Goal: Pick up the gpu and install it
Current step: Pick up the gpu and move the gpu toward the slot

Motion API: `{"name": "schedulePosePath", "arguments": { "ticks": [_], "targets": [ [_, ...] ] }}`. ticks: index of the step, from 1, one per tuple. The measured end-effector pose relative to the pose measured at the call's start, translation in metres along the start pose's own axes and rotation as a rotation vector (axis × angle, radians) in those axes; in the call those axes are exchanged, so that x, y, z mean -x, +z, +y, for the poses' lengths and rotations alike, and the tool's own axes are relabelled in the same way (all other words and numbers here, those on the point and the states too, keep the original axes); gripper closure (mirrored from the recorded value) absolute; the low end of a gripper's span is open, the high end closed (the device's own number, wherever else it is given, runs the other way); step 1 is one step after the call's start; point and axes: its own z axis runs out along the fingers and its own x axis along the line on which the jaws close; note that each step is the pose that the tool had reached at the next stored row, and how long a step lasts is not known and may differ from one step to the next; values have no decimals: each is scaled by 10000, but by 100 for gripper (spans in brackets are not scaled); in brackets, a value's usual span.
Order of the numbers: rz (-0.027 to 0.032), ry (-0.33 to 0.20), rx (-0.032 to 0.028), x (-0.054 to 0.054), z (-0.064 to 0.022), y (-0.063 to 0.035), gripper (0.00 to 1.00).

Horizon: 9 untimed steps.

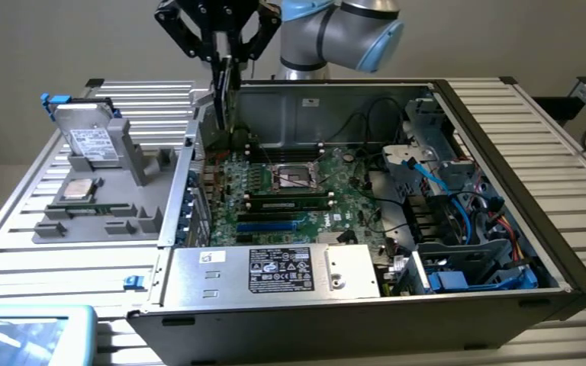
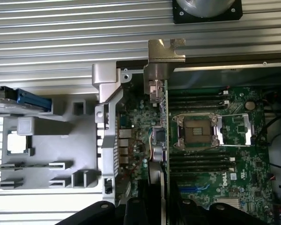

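My gripper [image 1: 229, 55] hangs above the far left corner of the open computer case [image 1: 497, 137], shut on the gpu [image 1: 226, 95]. The card is held upright and shows edge-on as a thin dark blade pointing down toward the motherboard [image 1: 293, 202]. In the wrist view the gpu [image 2: 162, 140] runs as a narrow strip over the board beside the CPU socket [image 2: 196, 131]. Its silver end bracket [image 2: 164, 58] sits at the case's rear wall. My gripper [image 2: 161, 208] clamps it, with dark fingers [image 2: 131, 211] on either side.
A grey parts holder [image 1: 110, 198] stands at the exterior view's left with a silver hard drive [image 1: 91, 137], a chip and a memory stick. Inside the case are the power supply [image 1: 272, 271], cables and a drive cage [image 1: 456, 229]. The ribbed metal table [image 1: 548, 122] surrounds it.
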Motion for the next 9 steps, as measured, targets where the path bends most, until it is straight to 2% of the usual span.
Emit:
{"name": "schedulePosePath", "arguments": {
  "ticks": [9],
  "targets": [
    [33, 3, -3, 371, 10, 17, 72]
  ]
}}
